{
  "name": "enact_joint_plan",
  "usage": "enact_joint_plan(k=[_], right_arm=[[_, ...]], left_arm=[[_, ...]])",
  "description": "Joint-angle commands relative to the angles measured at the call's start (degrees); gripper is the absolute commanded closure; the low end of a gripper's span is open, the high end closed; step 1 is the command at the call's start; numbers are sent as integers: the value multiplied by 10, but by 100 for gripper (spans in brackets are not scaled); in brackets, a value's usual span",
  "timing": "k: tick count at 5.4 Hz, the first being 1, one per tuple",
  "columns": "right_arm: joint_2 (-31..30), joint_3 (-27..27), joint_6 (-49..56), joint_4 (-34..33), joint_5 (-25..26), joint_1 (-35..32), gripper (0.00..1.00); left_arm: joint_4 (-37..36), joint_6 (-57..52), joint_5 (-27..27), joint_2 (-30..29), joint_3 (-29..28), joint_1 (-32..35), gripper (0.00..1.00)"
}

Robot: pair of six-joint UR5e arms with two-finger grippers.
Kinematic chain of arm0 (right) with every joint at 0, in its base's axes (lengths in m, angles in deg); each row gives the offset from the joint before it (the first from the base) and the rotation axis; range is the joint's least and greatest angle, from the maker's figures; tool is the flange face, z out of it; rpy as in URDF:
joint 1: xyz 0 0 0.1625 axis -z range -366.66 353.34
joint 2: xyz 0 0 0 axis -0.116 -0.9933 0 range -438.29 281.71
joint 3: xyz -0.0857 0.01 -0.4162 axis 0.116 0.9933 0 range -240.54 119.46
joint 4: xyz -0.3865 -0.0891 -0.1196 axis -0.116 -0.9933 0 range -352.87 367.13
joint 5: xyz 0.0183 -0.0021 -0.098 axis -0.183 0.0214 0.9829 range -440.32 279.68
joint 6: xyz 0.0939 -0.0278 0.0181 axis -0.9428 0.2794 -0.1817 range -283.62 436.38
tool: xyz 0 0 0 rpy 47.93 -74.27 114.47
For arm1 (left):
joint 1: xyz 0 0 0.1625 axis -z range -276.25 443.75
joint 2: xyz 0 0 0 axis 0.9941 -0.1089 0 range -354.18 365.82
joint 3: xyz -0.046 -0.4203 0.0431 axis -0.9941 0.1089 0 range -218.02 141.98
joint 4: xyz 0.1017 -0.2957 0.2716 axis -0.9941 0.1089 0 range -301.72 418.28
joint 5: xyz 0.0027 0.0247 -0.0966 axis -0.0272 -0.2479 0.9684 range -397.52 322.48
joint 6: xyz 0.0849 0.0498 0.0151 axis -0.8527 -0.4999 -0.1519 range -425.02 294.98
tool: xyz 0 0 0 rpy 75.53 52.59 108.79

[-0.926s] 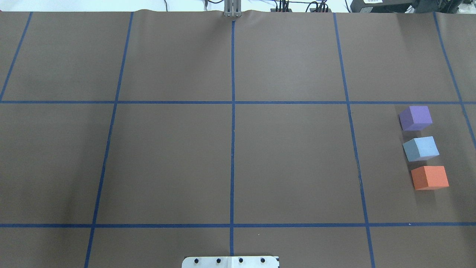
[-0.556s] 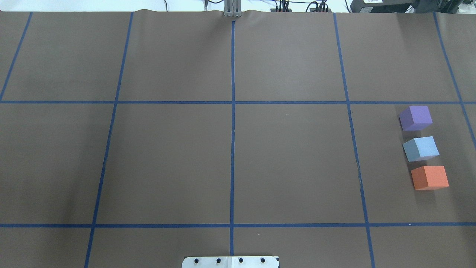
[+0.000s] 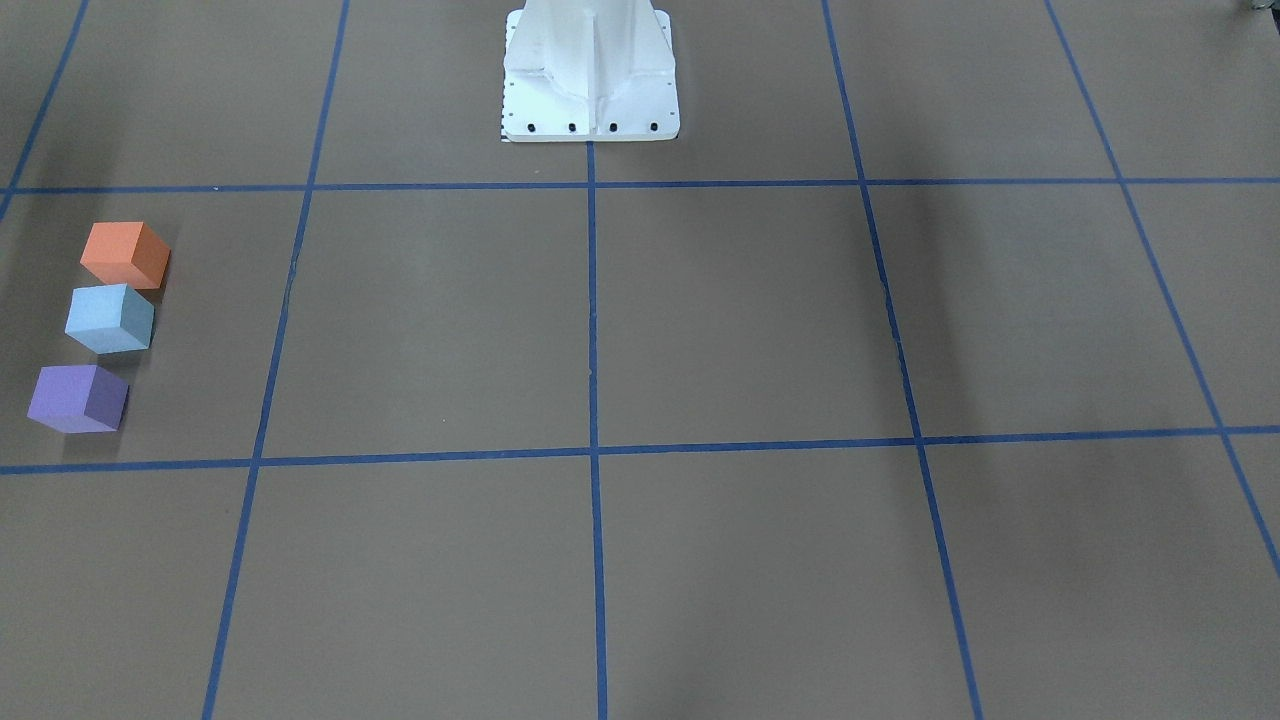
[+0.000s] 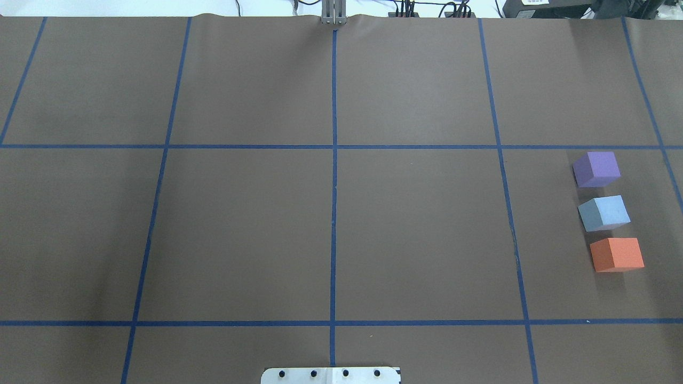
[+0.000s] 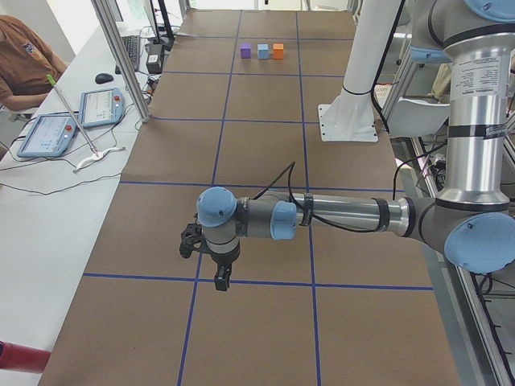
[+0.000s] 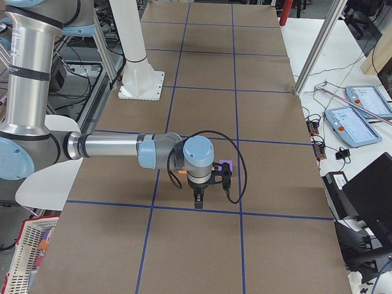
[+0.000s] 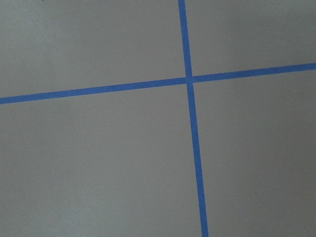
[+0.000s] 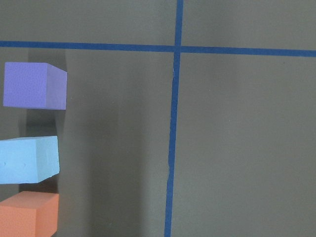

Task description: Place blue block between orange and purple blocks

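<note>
The light blue block [image 4: 603,212] sits on the brown table between the purple block [image 4: 596,169] and the orange block [image 4: 616,254], in one row at the right. All three also show in the front view, purple [image 3: 77,398], blue [image 3: 109,318] and orange [image 3: 124,254], and at the left of the right wrist view, with blue [image 8: 28,159] in the middle. My right gripper [image 6: 199,199] hangs above the table beside the blocks. My left gripper [image 5: 219,277] hangs over the table's far left end. I cannot tell whether either is open or shut.
The table is covered in brown paper with a blue tape grid [image 4: 334,146]. The white robot base [image 3: 590,70] stands at the table's near middle edge. Operator tablets [image 5: 76,117] lie on the side bench across the table.
</note>
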Motion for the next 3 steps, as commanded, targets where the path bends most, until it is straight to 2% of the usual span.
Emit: enact_joint_plan(k=[1,3], right_arm=[[1,0,0,1,1,0,0],[1,0,0,2,0,1,0]], left_arm=[[0,0,-1,-1,-1,0,0],[1,0,-1,-2,-5,0,0]])
